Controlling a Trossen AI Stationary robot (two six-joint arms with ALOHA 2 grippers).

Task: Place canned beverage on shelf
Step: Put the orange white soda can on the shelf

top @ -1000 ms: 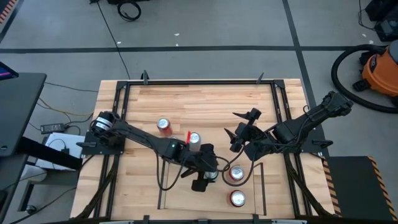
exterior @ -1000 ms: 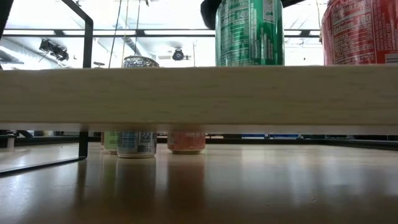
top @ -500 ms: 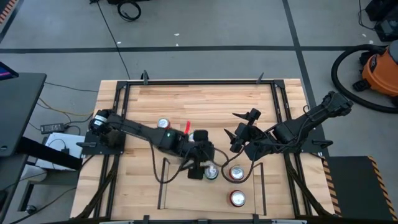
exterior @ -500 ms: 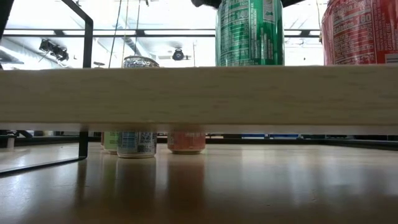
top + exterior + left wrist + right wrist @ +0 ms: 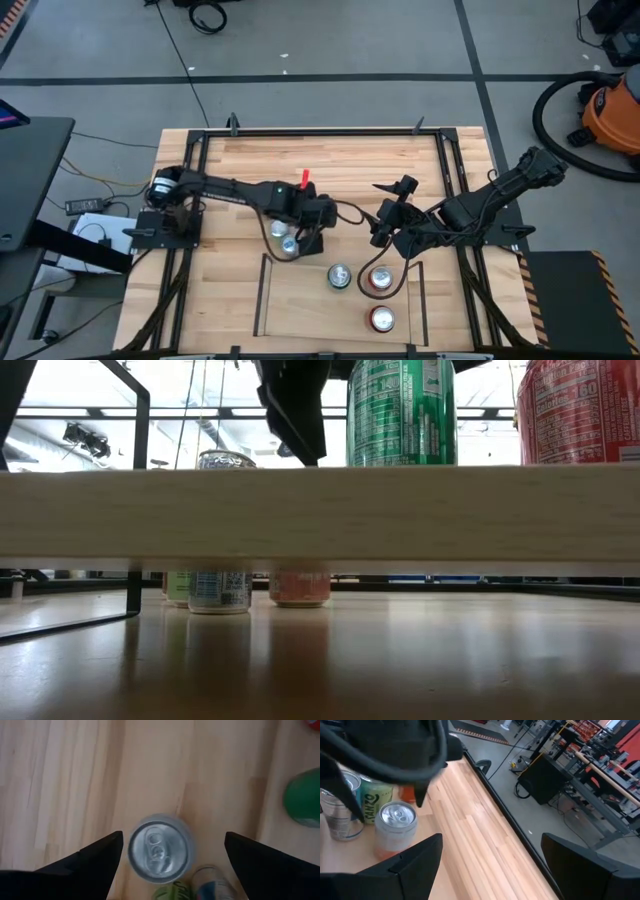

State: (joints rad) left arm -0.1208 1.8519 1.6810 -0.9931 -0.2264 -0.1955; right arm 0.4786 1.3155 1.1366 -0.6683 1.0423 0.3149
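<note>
The shelf is a small light-wood board with thin black rails at the table's near middle; in the low view its edge fills the width. A green can and two red cans stand upright on it. My left gripper is open above a cluster of cans on the table, its fingers on either side of a silver-topped can without touching it. My right gripper is open and empty, right of that cluster.
Under the shelf board, the low view shows three cans standing on the tabletop. The right wrist view shows a pinkish can and a green one. A black frame rings the tabletop. Bare wood lies along the far side.
My left gripper has drawn back from the green can on the shelf and gone toward the table's far left, ending over the cluster of cans on the table. The green can stays upright where it was on the shelf.
</note>
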